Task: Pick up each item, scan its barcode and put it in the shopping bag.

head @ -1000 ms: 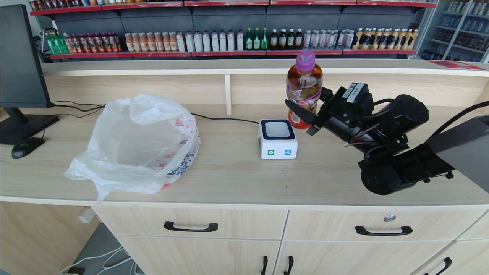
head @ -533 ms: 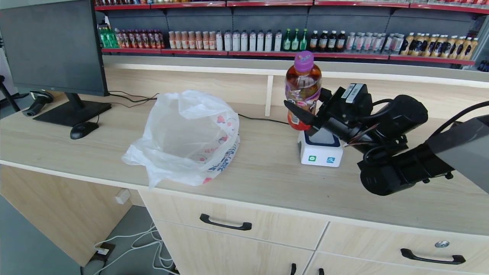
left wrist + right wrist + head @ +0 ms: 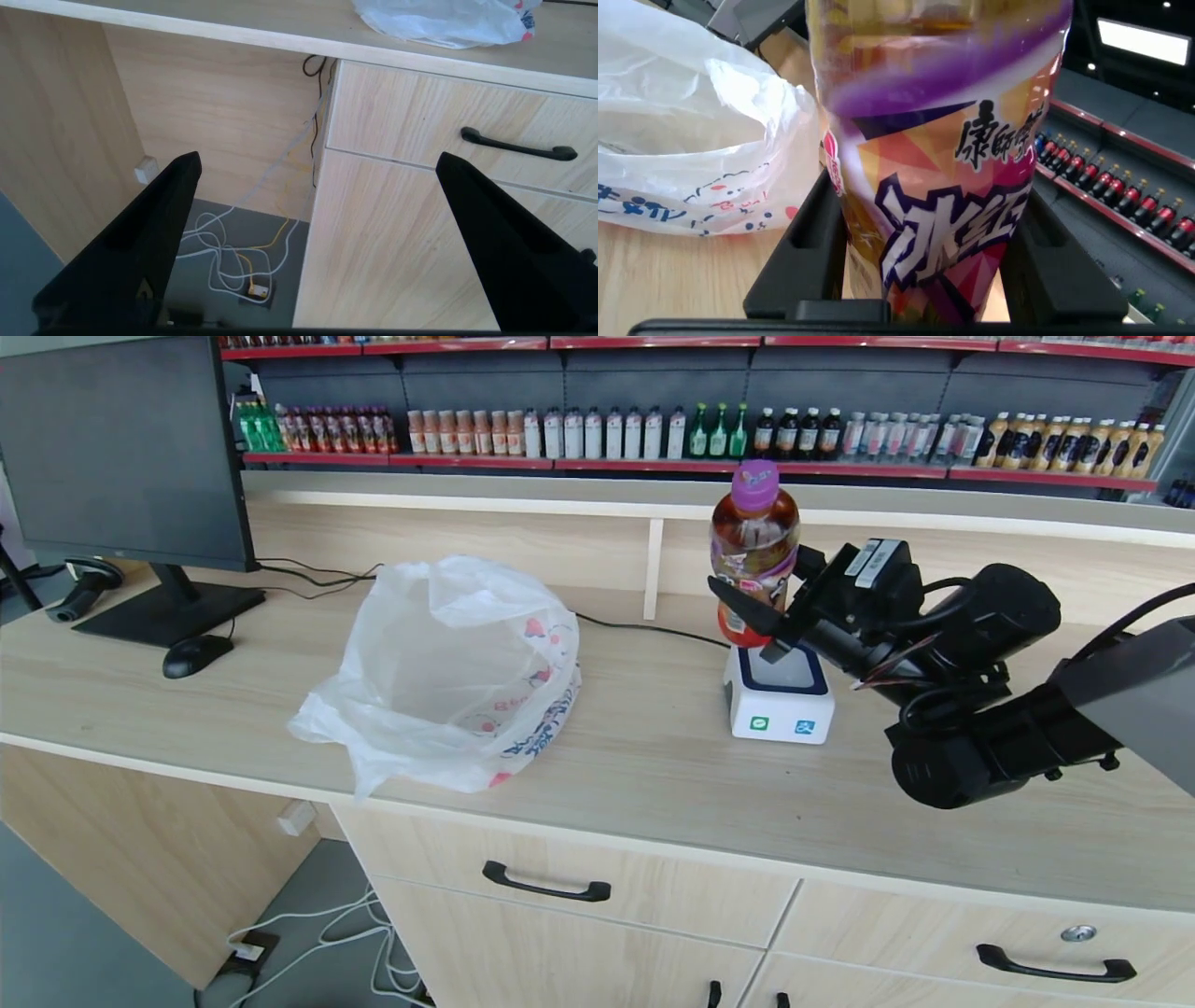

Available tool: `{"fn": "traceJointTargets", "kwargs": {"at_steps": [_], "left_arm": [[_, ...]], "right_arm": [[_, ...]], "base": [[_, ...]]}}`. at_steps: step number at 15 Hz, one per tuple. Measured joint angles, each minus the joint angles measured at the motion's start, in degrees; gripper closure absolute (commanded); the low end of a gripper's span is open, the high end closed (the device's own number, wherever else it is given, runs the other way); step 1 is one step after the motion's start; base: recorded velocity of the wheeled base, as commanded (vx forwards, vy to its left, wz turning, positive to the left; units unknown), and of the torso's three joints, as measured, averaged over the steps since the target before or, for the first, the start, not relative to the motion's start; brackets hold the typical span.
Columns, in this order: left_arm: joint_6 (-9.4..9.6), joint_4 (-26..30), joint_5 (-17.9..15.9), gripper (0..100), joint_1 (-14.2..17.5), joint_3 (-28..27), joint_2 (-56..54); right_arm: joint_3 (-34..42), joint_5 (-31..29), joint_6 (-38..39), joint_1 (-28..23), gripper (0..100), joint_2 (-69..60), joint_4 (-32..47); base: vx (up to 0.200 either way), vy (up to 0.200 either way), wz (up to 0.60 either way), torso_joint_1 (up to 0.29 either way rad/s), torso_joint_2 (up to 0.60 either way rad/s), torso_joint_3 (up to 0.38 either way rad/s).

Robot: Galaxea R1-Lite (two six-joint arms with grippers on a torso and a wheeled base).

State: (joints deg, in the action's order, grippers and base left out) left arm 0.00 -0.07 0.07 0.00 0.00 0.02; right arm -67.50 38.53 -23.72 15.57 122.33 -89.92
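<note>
right claw clamped on the upright bottle, with the scanner just below it
the purple-capped bottle rises out of the claw's grip; the open shopping bag sits on the counter, well off to this claw's left; the left claw has its fingers spread wide and empty, with a drawer front ahead of it, below the counter edge

On desk: monitor, mouse far left; shopping bag centre-left; scanner right of bag; bottle upright just above scanner; drink shelves behind.
</note>
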Motion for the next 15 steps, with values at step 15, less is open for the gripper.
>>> {"fn": "traceJointTargets", "kwargs": {"at_steps": [15], "left_arm": [[-0.07,0.02,0.00,0,0.00,0.00,0.00]], "right_arm": [[5.16,12.89,-10.11,-9.84,100,-2.35,-0.07]], "base": [[0.000,0.000,0.00,0.000,0.00,0.000]]}}
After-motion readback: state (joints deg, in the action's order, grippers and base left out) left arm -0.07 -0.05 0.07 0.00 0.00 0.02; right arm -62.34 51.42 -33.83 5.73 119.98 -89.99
